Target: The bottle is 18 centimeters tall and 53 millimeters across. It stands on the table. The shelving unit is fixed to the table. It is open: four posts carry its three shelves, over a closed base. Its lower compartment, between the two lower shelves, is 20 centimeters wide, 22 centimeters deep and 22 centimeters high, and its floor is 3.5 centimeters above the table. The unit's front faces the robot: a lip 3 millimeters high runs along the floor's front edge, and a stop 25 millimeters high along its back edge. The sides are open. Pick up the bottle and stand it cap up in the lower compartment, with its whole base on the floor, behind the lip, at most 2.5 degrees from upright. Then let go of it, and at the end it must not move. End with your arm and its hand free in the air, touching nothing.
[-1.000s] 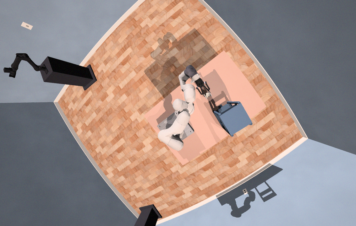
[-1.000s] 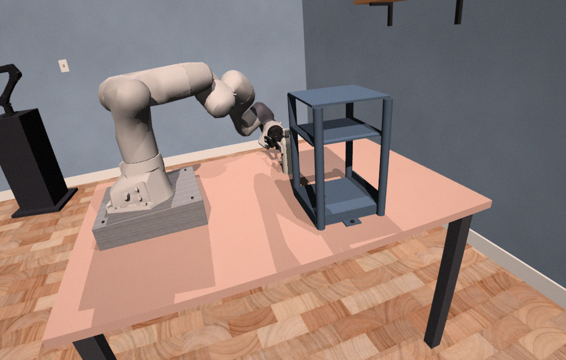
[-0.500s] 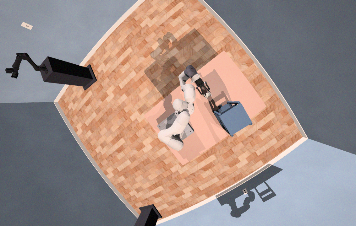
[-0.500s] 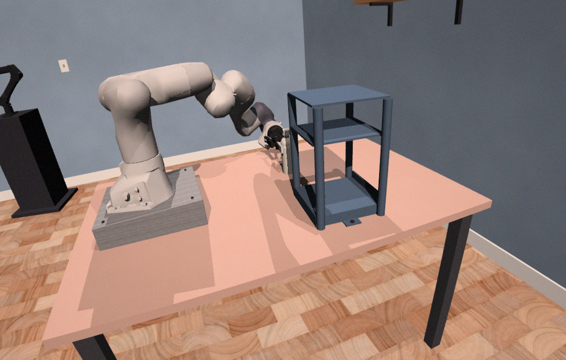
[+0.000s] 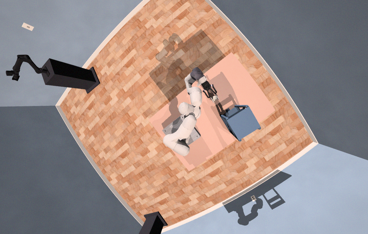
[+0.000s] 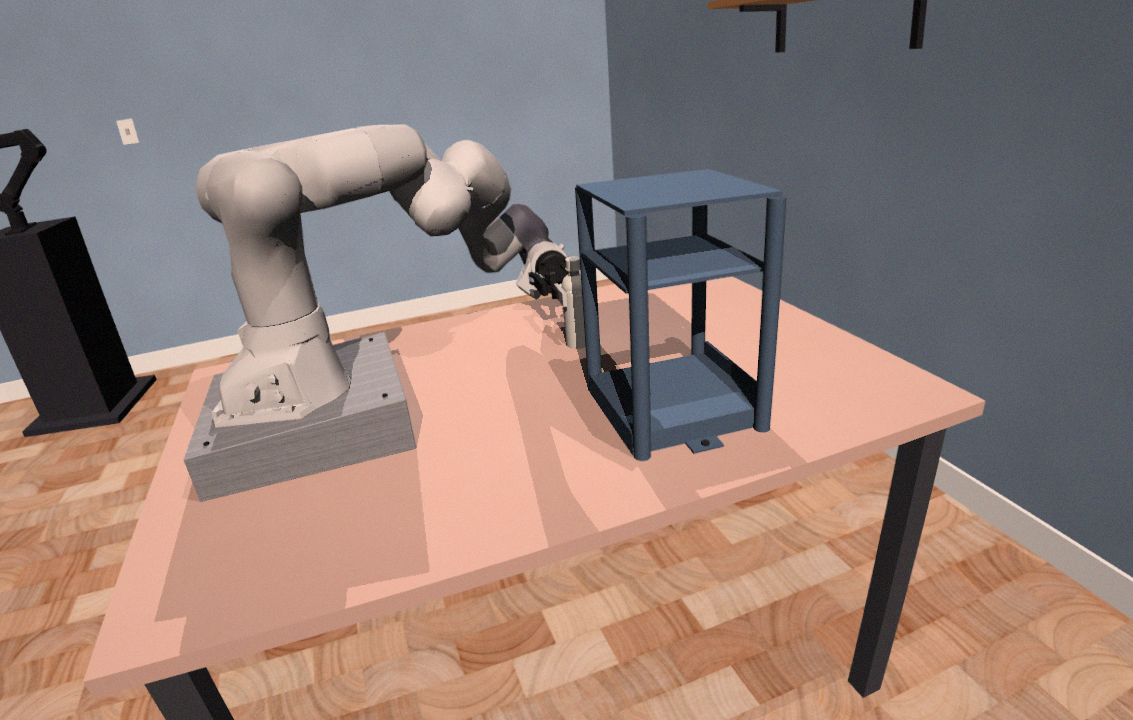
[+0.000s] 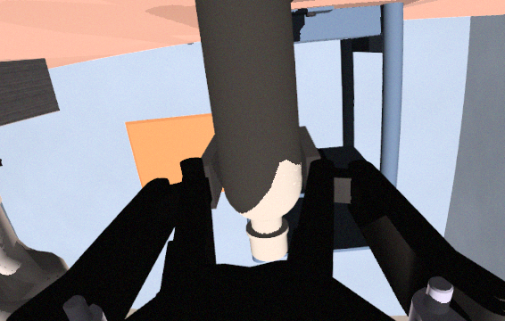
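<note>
The pale bottle (image 6: 572, 315) (image 5: 214, 98) (image 7: 252, 102) stands upright on the pink table (image 6: 463, 501) (image 5: 249, 84), just behind the left rear side of the blue shelving unit (image 6: 639, 358) (image 5: 242, 120) (image 7: 391, 89). My gripper (image 6: 554, 279) (image 5: 211, 94) (image 7: 260, 147) reaches in level from the side and is shut on the bottle at its upper body, just under the shoulder. The wrist view is upside down, so the cap points down in it. The lower compartment's floor (image 6: 686, 389) is bare. The bottle's base is hidden in the wrist view.
The unit's posts stand close beside the bottle on its right in the exterior view. My grey base block (image 6: 301, 438) sits at the table's left. A black pedestal (image 6: 51, 322) with a camera arm stands on the floor beyond.
</note>
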`<state>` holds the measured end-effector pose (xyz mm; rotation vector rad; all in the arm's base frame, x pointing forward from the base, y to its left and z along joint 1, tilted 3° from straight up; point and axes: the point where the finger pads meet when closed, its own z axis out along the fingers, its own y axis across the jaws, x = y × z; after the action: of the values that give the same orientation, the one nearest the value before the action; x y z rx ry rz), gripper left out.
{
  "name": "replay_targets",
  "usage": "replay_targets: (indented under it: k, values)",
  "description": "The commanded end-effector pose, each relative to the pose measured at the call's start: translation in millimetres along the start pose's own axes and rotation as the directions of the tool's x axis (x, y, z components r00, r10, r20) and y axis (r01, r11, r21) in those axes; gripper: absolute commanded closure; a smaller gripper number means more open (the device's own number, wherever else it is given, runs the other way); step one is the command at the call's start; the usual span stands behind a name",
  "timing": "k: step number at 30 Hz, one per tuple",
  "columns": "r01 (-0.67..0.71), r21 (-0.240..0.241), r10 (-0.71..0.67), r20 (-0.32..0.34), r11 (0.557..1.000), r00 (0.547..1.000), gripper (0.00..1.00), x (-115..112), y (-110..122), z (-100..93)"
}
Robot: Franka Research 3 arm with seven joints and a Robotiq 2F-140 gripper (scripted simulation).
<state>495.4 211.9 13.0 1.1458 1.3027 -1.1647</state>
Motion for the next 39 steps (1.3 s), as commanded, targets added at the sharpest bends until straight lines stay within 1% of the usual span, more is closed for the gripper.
replay_targets:
  k: [1, 6, 13, 15, 24, 28, 39]
  values:
    - [0.004, -0.003, -0.004, 0.0, 1.0, 1.0, 1.0, 1, 1, -0.5]
    - [0.004, -0.003, -0.004, 0.0, 1.0, 1.0, 1.0, -2, 1, -0.5]
    - [0.004, -0.003, -0.004, 0.0, 1.0, 1.0, 1.0, -16, 1, -0.5]
    - [0.004, -0.003, -0.004, 0.0, 1.0, 1.0, 1.0, -16, 1, -0.5]
    - [0.004, -0.003, -0.004, 0.0, 1.0, 1.0, 1.0, -43, 1, -0.5]
    - [0.004, -0.003, -0.004, 0.0, 1.0, 1.0, 1.0, -52, 1, -0.5]
    - [0.004, -0.003, -0.004, 0.0, 1.0, 1.0, 1.0, -56, 1, -0.5]
